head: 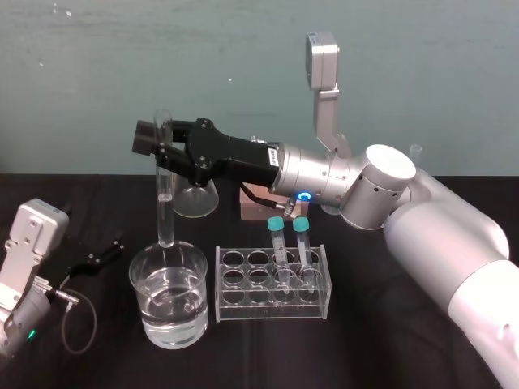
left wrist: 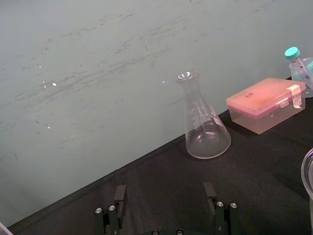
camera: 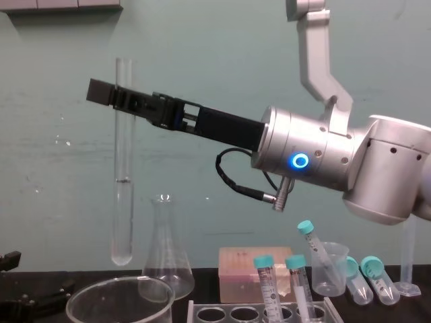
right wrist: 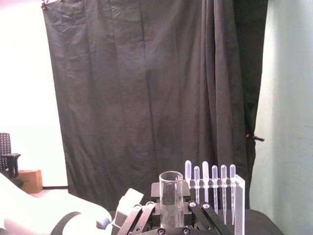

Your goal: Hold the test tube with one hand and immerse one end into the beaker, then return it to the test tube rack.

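The right hand (head: 162, 151) reaches in from the right, well above the tabletop (head: 357, 348). It is clenched on the tube (head: 166, 207) near the top end. The tube hangs upright, mouth up, with its lip just above the grip. In the right wrist view the black fingers (right wrist: 142, 215) close in on the glass from both sides.

The tube's rounded bottom is over the beaker (head: 136, 284), toward its far side. The chest view shows a gap between that bottom and the beaker's rim, so the tube is not in the liquid. A faint line crosses the tube partway down. The beaker is about half full of clear liquid and stands at the front of the tabletop.

The rack (head: 235, 310) stands just to the right of the beaker, not touching it. Two capped tubes (head: 278, 243) lean in the holes at its right end.

Behind these, near the wall, stand a flask (head: 197, 201) and a box (head: 255, 207). The flask is behind the beaker and the box behind the rack.

The left hand (left wrist: 165, 193) is parked low at the left of the tabletop, left of the beaker. Its fingers are spread with nothing between them.
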